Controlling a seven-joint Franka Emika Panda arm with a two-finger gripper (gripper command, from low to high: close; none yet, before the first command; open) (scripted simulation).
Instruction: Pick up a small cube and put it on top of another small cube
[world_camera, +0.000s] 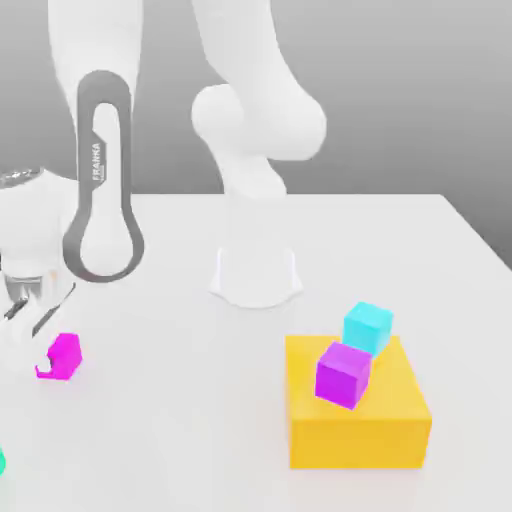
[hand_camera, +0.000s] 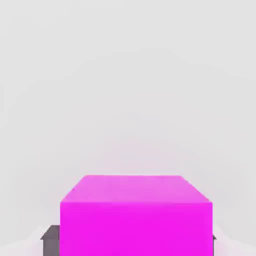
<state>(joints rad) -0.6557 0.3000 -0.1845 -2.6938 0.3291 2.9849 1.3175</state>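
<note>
Your gripper (world_camera: 50, 345) sits low at the exterior view's left edge of the plain white worktop (world_camera: 200, 400), and its fingers are pinched shut on the small bright magenta-pink cube (world_camera: 63, 356). In the hand view you see that same magenta-pink cube (hand_camera: 135, 215) close up, its flat top and one face toward the camera, with dark finger pads (hand_camera: 50, 239) touching its sides. The cube looks slightly tilted in the exterior view; you cannot tell whether it rests on the worktop or is just clear of it.

Well apart from it, toward the exterior view's right, you have the large yellow block (world_camera: 360, 420). The small cyan cube (world_camera: 367, 327) sits at the block's far edge, and the darker violet-purple cube (world_camera: 343, 374) stands on the block's top just in front of the cyan one, touching or nearly touching it. The white arm's base (world_camera: 255, 275) stands on the worktop between the two groups, farther back.
</note>
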